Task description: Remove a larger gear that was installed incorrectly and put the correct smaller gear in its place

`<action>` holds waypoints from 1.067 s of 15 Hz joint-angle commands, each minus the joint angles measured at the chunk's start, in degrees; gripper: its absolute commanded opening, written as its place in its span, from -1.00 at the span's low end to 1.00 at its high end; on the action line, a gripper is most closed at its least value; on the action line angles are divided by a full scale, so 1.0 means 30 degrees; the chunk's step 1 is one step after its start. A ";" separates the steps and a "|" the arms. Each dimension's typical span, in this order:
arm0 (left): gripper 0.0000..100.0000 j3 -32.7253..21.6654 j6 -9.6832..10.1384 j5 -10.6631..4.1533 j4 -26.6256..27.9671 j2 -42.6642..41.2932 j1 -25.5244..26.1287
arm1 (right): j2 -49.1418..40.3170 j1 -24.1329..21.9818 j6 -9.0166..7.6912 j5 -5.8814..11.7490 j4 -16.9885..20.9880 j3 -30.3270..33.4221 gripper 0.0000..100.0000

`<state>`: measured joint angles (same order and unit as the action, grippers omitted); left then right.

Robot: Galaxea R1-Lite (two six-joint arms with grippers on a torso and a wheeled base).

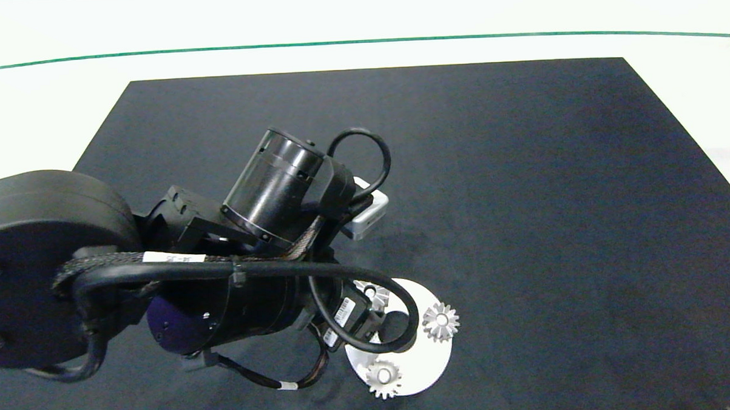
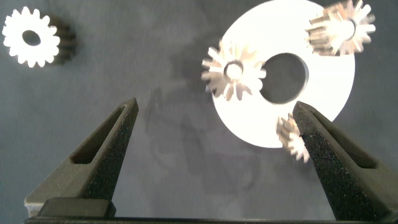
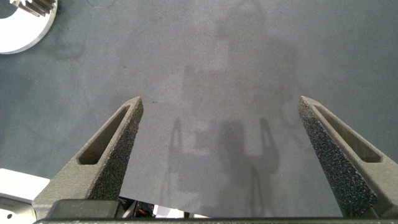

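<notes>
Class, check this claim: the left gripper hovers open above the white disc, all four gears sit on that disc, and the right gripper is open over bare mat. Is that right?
Not quite. Only three gears sit on the white disc. The fourth, the smaller gear, lies apart on the dark mat, as the left wrist view shows. The left gripper is open above the disc, near the larger gear, and the right gripper is open over bare mat.

Seen from above: a black rectangular mat (image 1: 522,193) spread over a white table (image 1: 358,23), with a thin green line (image 1: 359,41) beyond the mat's far edge. Reaching in from the left, a bulky dark left arm (image 1: 161,267) with looping black cables, ending over a white round disc (image 1: 422,358). On the disc, two silver gears with pale centres (image 1: 441,321) (image 1: 384,378), a third (image 1: 375,294) partly hidden beneath the arm.
</notes>
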<state>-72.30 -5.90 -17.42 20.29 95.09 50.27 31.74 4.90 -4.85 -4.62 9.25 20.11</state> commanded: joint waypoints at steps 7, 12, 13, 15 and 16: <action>1.00 -0.2852 -0.0084 -0.0140 0.1178 0.2963 0.0293 | -0.0035 0.0007 -0.0023 -0.0042 -0.0008 -0.0230 1.00; 1.00 -0.2764 -0.0084 -0.0140 0.1119 0.3549 0.0234 | -0.0152 0.0036 -0.0023 -0.0071 -0.0037 -0.0347 1.00; 1.00 -0.2823 -0.0084 -0.0140 0.1090 0.3754 0.0234 | -0.0210 0.0036 -0.0023 -0.0042 -0.0037 -0.0347 1.00; 1.00 -0.2852 -0.0084 -0.0170 0.1061 0.4017 0.0234 | -0.0181 0.0036 -0.0023 -0.0071 -0.0037 -0.0347 1.00; 1.00 -0.2823 -0.0084 -0.0170 0.1061 0.4047 0.0205 | -0.0210 0.0036 -0.0023 -0.0071 -0.0037 -0.0347 1.00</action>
<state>-80.79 -6.11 -17.80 23.34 106.86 50.93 31.26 4.99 -4.88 -4.79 9.07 19.07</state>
